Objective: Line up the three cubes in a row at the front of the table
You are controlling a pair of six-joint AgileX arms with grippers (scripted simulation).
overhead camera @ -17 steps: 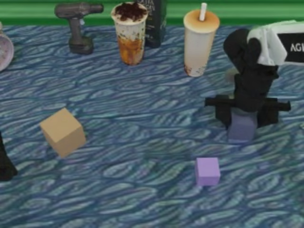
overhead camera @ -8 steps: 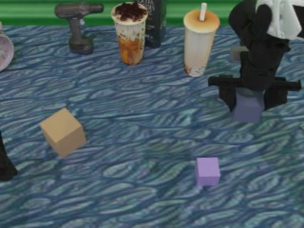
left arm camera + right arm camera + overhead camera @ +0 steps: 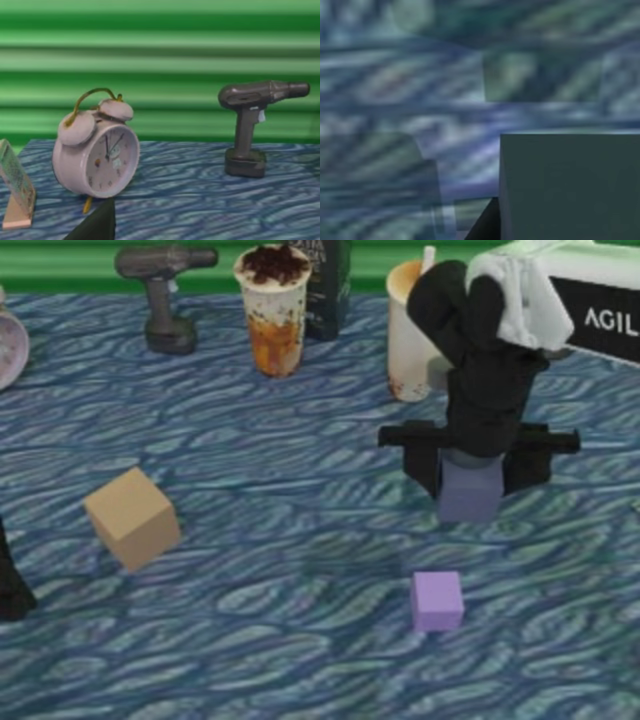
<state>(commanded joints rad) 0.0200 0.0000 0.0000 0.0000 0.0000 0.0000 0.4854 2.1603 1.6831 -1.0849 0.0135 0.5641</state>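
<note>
Right gripper (image 3: pixel 468 472) fingers clamped on mid-sized dark slate grey-blue matte cube (image 3: pixel 468 492), beyond small light-purple cube (image 3: pixel 437 601); left gripper (image 3: pixel 12 585) parked at left edge, fingers: cannot tell.

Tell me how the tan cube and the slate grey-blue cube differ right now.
The tan cube looks larger in the top view than the slate grey-blue cube. The tan cube sits free on the table toward its left, turned at an angle; the slate cube is on the right, squarer to the view, gripped by the right gripper. Tan is light and warm; slate is dark. Both are plain matte blocks. The left arm is parked at the left edge.
</note>
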